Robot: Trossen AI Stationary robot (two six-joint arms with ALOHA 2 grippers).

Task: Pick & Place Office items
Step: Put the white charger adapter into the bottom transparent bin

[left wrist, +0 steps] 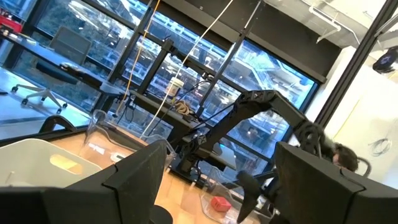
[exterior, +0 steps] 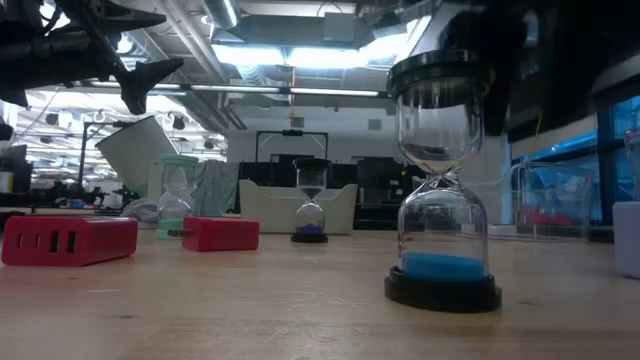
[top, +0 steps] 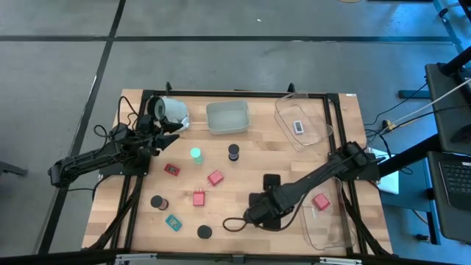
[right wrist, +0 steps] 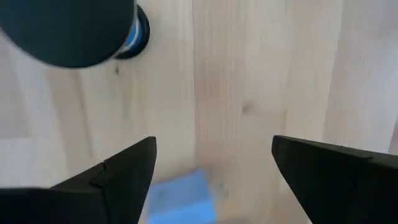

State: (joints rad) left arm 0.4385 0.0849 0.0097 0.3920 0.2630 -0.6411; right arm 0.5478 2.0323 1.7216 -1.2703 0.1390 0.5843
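Front and centre at counter level: hourglass (exterior: 442,200) with blue sand, standing upright. Scanning from the left on the overhead: left claw (top: 171,128) parked beside the tipped white cup (top: 173,110), fingers spread, holding nothing, well away from the action. Then the scatter of office items on the counter (top: 243,188): red block (top: 172,170), green round one (top: 196,154), black cap (top: 157,202), teal rectangle (top: 174,222), all apart from each other with room to move between them. Further right, right claw (top: 254,215) low over the front middle of the counter, clearly the nearer arm for this pick. From its own wrist cam: fingers released wide, nothing gripped, pale blue rectangle (right wrist: 180,198) lying flat on the wood below, not centred in the gap but hugging one finger and partly cut off by the frame edge. Long axis hard to call, too blurry. Probably needs a small sideways nudge toward that finger before dropping. Worth watching the black round top (right wrist: 68,31) nearby. Clear tray (top: 313,239) just to the right, short carry.
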